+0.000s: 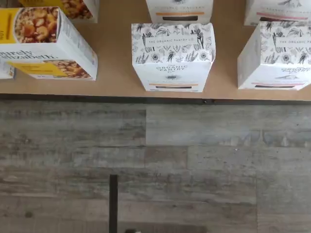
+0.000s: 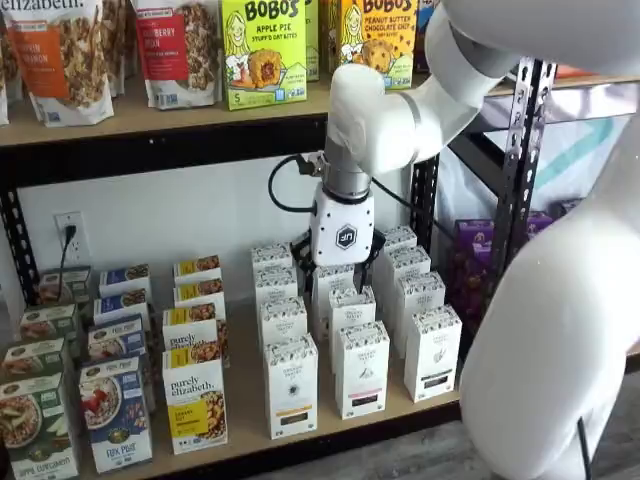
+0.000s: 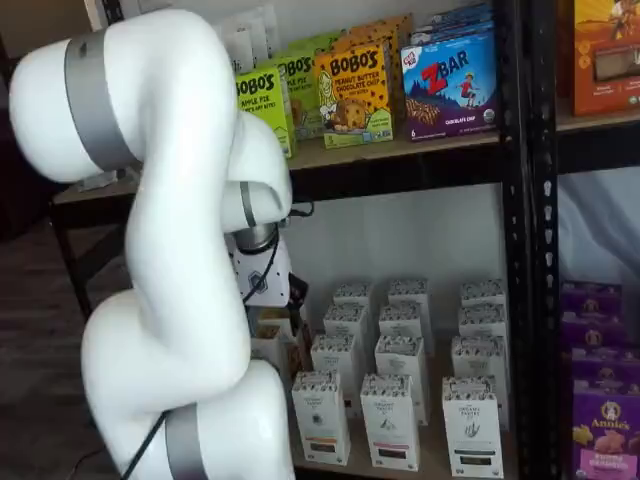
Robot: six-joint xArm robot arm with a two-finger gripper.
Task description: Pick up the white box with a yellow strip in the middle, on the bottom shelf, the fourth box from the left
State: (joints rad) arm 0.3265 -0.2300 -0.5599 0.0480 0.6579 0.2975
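Observation:
The white box with a yellow strip (image 1: 173, 57) stands at the front of its row on the wooden bottom shelf (image 1: 114, 58), just right of the yellow granola box (image 1: 46, 42). In a shelf view it is the front white patterned box (image 2: 291, 385) next to the yellow boxes. My gripper (image 2: 340, 262) hangs above the rows of white boxes, further back and slightly right of that box. Only its white body and a little black show, so I cannot tell how the fingers stand. In a shelf view the gripper body (image 3: 262, 282) is half hidden by the arm.
More white patterned boxes (image 1: 276, 56) stand to the right and behind (image 1: 179, 10). Green and blue cereal boxes (image 2: 115, 410) fill the shelf's left. Purple boxes (image 3: 605, 420) sit past the black upright (image 3: 530, 250). The upper shelf (image 2: 150, 120) hangs overhead. Wood-look floor (image 1: 194, 165) lies before the shelf.

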